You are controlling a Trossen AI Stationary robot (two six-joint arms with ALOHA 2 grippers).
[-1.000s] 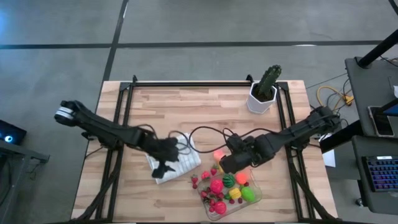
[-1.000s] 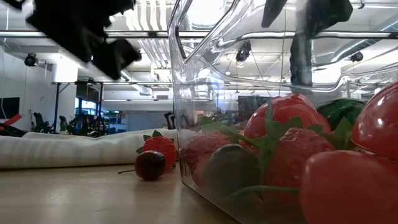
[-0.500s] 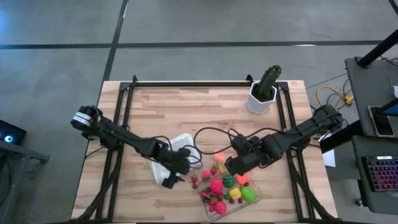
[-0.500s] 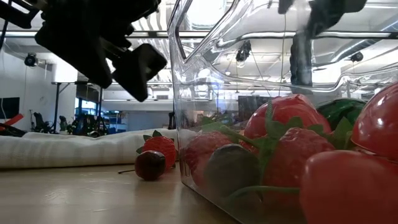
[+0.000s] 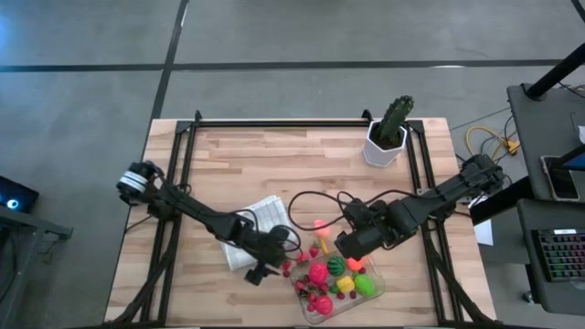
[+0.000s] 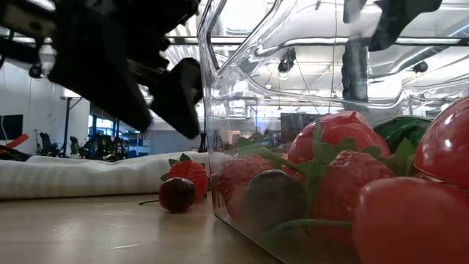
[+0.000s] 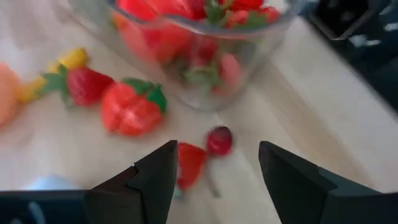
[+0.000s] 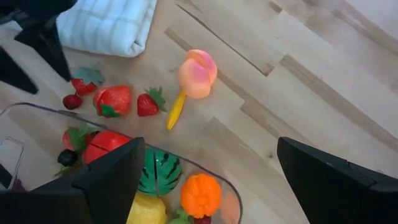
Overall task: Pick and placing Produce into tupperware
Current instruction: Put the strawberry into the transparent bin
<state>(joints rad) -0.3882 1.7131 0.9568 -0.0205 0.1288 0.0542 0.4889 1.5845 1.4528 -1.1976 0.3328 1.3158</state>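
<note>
tupperware (image 5: 373,294): clear, shallow, rounded, upright by the tabletop's near edge, right of centre
produce inside (image 5: 319,273): red, green, yellow, orange pieces
produce outside (image 5: 321,225): peach, strawberries, berries just beyond its far-left rim

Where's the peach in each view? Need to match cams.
High view: peach on the wood, just behind the tupperware, between the two arms.
Low view: not in it.
Left wrist view: only an orange sliver, cut off at the picture's left edge, beside the yellow piece.
Right wrist view: upper middle, touching the same yellow piece.
Shared landmark: the clear tupperware, visible in all four.
</note>
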